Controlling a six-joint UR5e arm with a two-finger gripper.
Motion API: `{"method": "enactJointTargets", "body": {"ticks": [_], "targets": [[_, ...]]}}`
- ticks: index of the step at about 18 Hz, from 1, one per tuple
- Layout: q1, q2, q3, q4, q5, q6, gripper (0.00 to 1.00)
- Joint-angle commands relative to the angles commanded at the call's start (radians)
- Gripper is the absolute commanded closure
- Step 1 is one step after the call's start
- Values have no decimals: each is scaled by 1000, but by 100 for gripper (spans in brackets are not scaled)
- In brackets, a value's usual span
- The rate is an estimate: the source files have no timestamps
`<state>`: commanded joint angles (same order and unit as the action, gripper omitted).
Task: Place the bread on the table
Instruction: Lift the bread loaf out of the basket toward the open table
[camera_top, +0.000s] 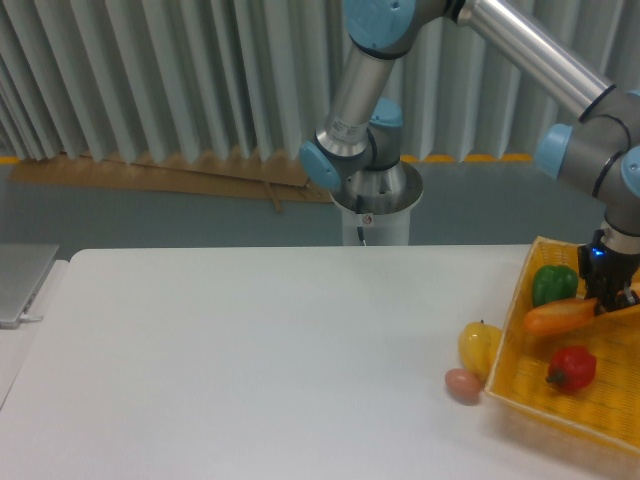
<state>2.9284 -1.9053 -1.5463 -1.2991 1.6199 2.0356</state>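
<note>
Camera view, fixed, facing the table (250, 360): a wide white top with rounded corners.

Item: yellow woven basket (520, 300), at the right edge of the table, tilted, partly cut off by the frame.

Item: the bread (555, 317), golden orange-brown, long. It lies inside the basket, nearly level, its left end toward the basket's left wall, its middle meeting the gripper.

Item: gripper (612, 298), dark, lowered into the basket at the bread's middle. The fingers sit at the frame's edge against the loaf; whether they are closed on it cannot be told.

Item: green pepper (553, 282), in the basket, just behind the bread.

Item: red pepper (571, 367), in the basket, in front of the bread.

Item: yellow rounded fruit (478, 345), on the table, touching the basket's left wall from outside.

Item: small pinkish-brown egg-shaped piece (462, 384), on the table, just in front of the yellow fruit.

Item: arm base (375, 205), behind the table's far edge.
</note>
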Motion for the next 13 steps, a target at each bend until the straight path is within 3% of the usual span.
{"method": "enactJointTargets", "body": {"ticks": [6, 13], "targets": [[-12, 46, 6, -95, -46, -20, 68], [-89, 124, 21, -216, -66, -152, 68]]}}
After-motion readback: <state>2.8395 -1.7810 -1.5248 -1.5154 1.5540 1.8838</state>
